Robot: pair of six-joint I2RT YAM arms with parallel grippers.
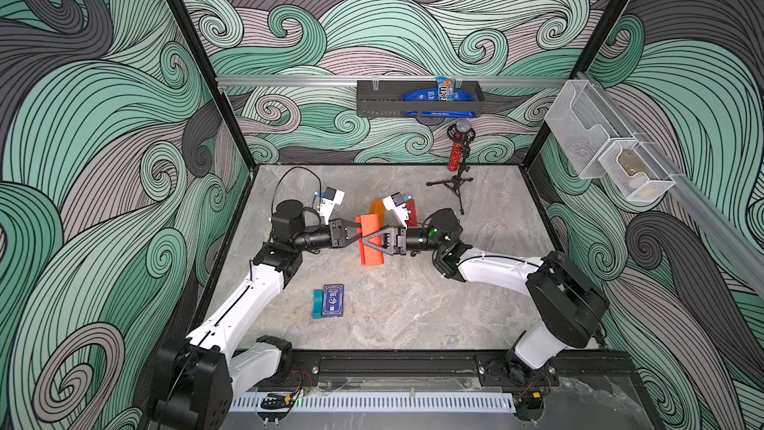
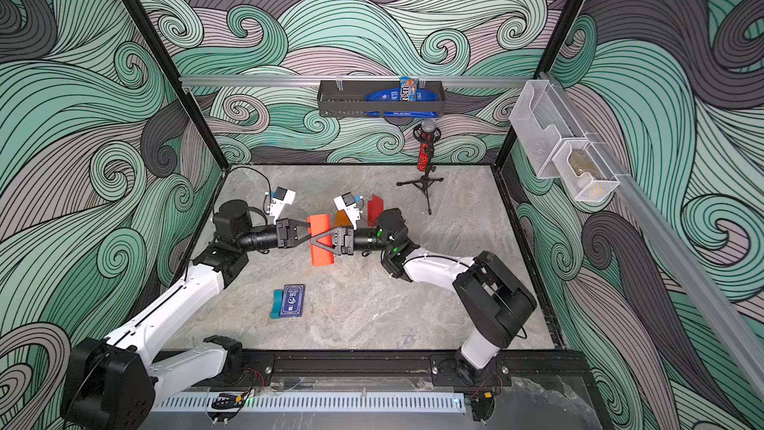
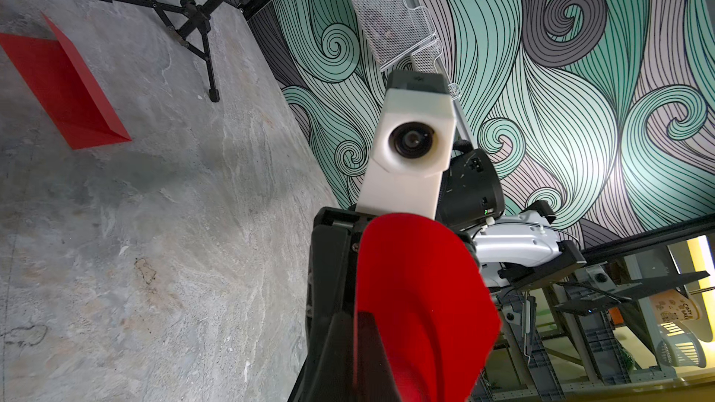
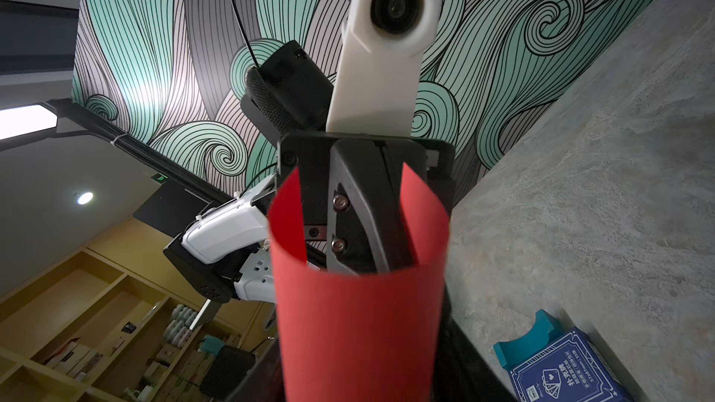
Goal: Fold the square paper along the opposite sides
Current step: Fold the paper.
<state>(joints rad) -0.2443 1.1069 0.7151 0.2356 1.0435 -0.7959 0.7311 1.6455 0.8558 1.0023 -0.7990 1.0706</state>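
The square paper (image 1: pixel 369 256) is orange-red and is held above the table's middle, bent into a U-shaped curl; it shows in both top views (image 2: pixel 320 256). My left gripper (image 1: pixel 358 228) comes in from the left and is shut on the paper's edge; in the left wrist view a thin red strip sits between its fingers (image 3: pixel 336 342). From the right, my right gripper (image 1: pixel 366 244) straddles the curl. Its jaws stand apart on either side of the paper (image 4: pixel 360 322). A dark finger (image 4: pixel 460 365) shows on each side of the curl.
Behind the grippers an orange folded paper (image 1: pixel 377 205) and a red folded paper (image 1: pixel 409 208) stand on the table. A blue card box (image 1: pixel 333 300) and a teal holder (image 1: pixel 317 304) lie front left. A microphone on a tripod (image 1: pixel 457 159) stands at the back right.
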